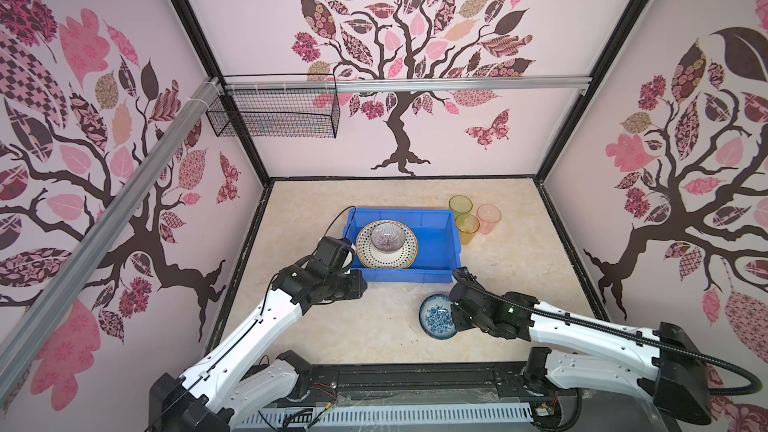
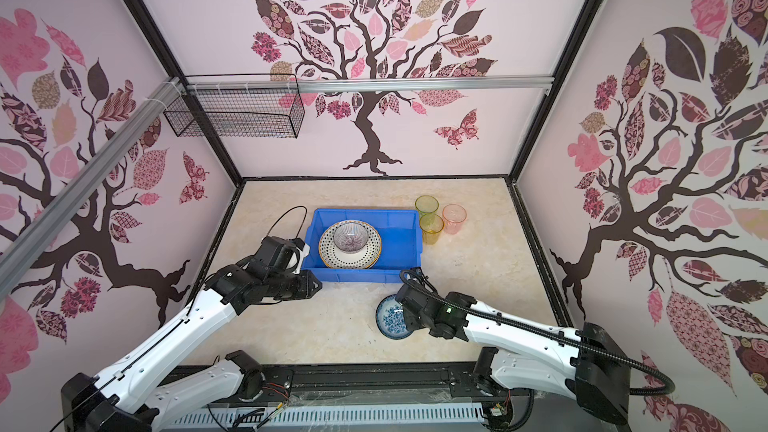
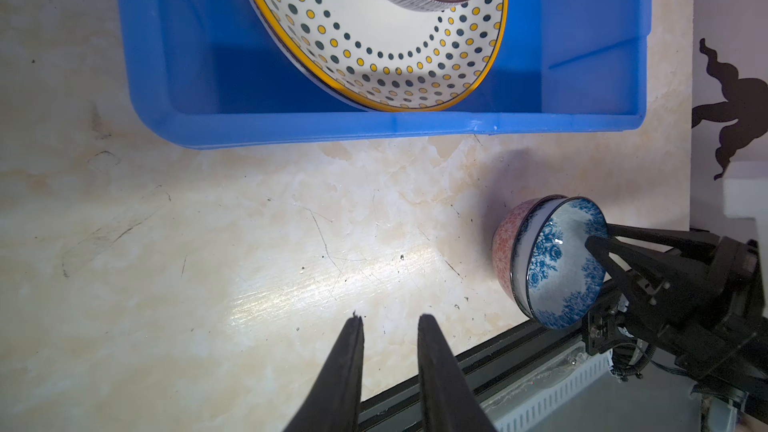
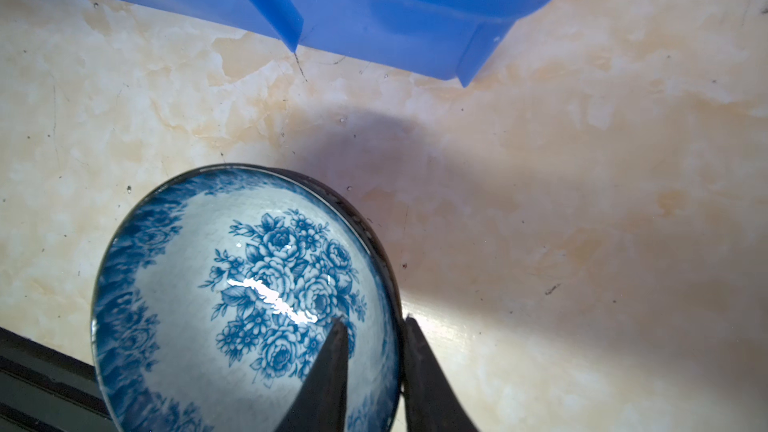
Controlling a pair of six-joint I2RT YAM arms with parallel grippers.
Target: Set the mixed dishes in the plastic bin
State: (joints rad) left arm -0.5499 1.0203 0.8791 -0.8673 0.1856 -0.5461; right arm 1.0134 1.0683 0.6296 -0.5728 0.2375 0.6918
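On the pale marbled desk [image 1: 374, 338], the blue plastic bin [image 1: 436, 243] stood toward the back, already holding a dotted-rim plate [image 1: 384, 260] at its left end. That left room at the right, we judged, for what remained. A purple-striped bowl [image 1: 386, 235] sat on that plate. The blue floral bowl [image 1: 434, 317] lay on the desk near the bin's front right corner, and three translucent cups [image 1: 467, 228] clustered beside its right end. The right gripper [image 4: 374, 322] set its jaws slightly apart astride the floral bowl's rim, one inside, one outside, ready to pinch and lift. The left gripper [image 3: 388, 320] hovered empty, jaws narrowly apart.
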